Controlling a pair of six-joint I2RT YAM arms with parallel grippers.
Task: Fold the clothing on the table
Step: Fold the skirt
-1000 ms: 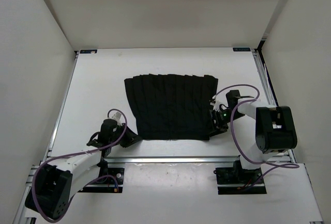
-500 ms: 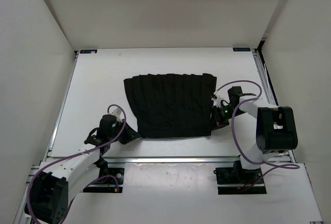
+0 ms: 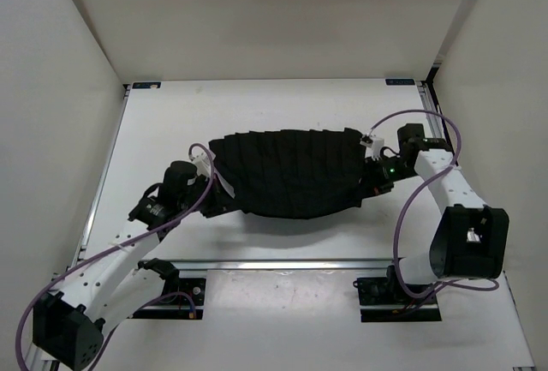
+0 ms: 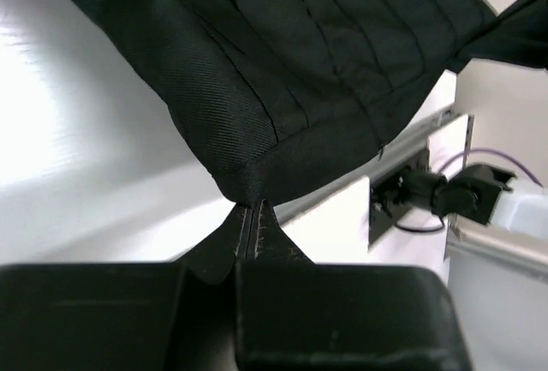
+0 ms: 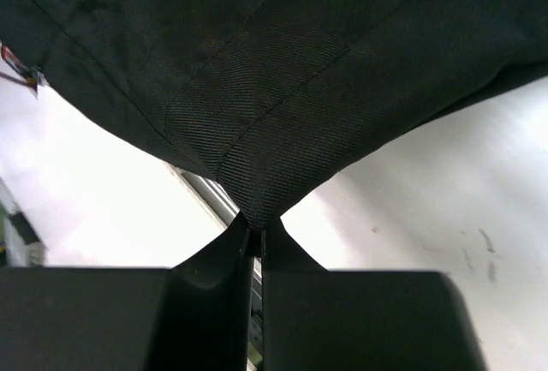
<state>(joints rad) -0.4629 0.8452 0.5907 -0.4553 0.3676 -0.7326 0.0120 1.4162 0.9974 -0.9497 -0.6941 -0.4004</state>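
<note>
The black pleated clothing (image 3: 291,170) hangs slung between my two grippers over the middle of the white table (image 3: 163,122), its near edge sagging in a curve. My left gripper (image 3: 224,201) is shut on the garment's near left corner; the left wrist view shows that corner (image 4: 244,178) pinched between closed fingertips (image 4: 249,217). At the near right corner my right gripper (image 3: 366,189) is shut as well, and in the right wrist view the cloth (image 5: 282,88) fans out from the closed tips (image 5: 255,236). The far edge still lies on the table.
Metal rails (image 3: 291,261) run along the table's near edge, with both arm bases (image 3: 398,290) in front of them. White walls (image 3: 51,131) enclose the left, right and far sides. A purple cable (image 3: 402,217) loops beside the right arm.
Both grippers closed on the garment's near corners and lifted them. The near edge rose off the table and moved toward the far side, so the cloth now sags between the arms.
</note>
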